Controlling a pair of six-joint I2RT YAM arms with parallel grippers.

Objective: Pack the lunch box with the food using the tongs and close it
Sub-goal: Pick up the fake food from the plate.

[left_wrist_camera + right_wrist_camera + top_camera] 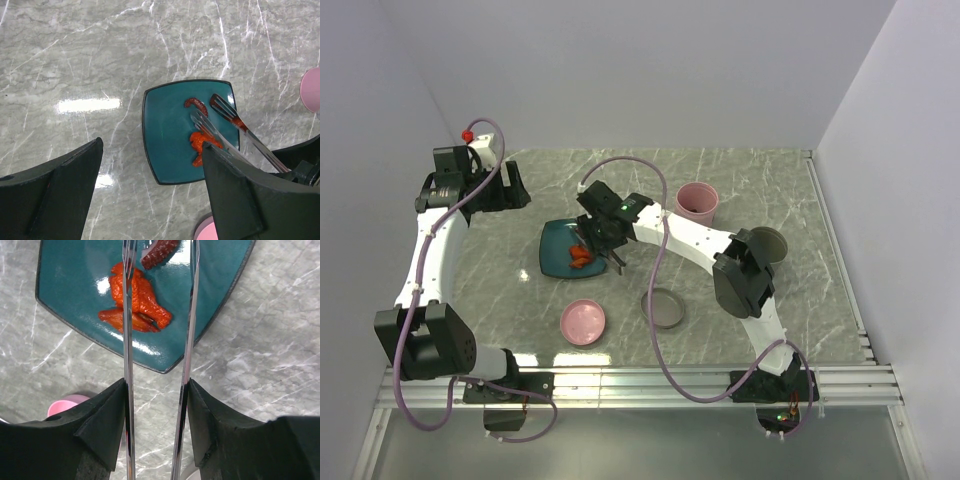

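1. The right hand [156, 390] grips the tongs [191, 315], pointing out in front of it
2. Red food [142, 300] lies under their tips on the teal plate [65, 270]
3. The left hand [152, 147] is open, empty

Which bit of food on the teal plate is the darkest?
The curved dark red piece; the other bits beside it are bright orange-red.
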